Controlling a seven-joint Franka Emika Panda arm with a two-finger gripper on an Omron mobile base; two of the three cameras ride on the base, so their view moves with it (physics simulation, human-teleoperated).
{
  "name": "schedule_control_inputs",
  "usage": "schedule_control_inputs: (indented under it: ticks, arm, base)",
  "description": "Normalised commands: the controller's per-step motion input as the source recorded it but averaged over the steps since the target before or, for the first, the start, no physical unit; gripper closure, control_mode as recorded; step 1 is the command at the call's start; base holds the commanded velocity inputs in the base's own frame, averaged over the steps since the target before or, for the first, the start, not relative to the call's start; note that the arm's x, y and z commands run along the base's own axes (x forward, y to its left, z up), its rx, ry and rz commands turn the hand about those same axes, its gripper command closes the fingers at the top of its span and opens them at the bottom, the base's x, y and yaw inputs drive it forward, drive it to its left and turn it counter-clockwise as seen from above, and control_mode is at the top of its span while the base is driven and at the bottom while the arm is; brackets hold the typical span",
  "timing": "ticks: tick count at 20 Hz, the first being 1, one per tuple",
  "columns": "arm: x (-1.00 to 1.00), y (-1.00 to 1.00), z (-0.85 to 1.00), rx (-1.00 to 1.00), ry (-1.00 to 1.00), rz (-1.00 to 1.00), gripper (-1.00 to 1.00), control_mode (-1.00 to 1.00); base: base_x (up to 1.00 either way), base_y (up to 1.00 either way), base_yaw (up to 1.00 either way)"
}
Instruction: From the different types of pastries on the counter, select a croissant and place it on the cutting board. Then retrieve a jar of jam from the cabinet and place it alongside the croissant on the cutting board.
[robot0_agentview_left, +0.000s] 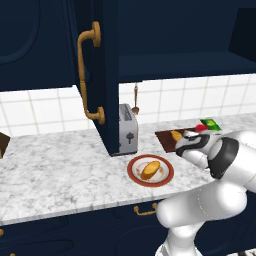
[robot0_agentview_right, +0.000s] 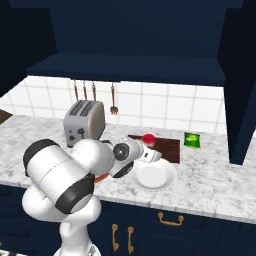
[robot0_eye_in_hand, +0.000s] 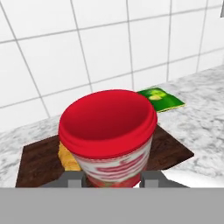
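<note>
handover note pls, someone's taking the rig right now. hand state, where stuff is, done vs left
Hand: shut on the jam jar, held over the cutting board; whether the jar touches the board yet cannot be told.
Croissant: already lying on the board, just beside the jar.
Bread roll: on the red-rimmed plate on the counter, untouched.
Cabinet door: open.
Also nearby: toaster, green packet, white plate.
Done: croissant placed, jar fetched.
Left: set the jar down next to the croissant, let go, pull back.
</note>
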Motion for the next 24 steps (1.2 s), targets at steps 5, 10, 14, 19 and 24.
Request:
schedule_control_inputs:
  ticks: [5,10,14,19,24]
  arm:
    - [0.01,0.0,-0.12,0.0,0.03,0.0,1.0,-1.0]
    - [0.03,0.0,-0.07,0.0,0.06,0.0,1.0,-1.0]
    - [0.08,0.0,0.0,0.0,0.02,0.0,1.0,-1.0]
    - [0.53,0.0,0.0,0.0,0.01,0.0,1.0,-1.0]
    - [0.22,0.0,-0.28,0.0,0.08,0.0,1.0,-1.0]
  base:
    - [0.0,0.0,0.0]
    - [0.0,0.0,0.0]
    - [0.0,0.0,0.0]
    - [0.0,0.0,0.0]
    - [0.0,0.0,0.0]
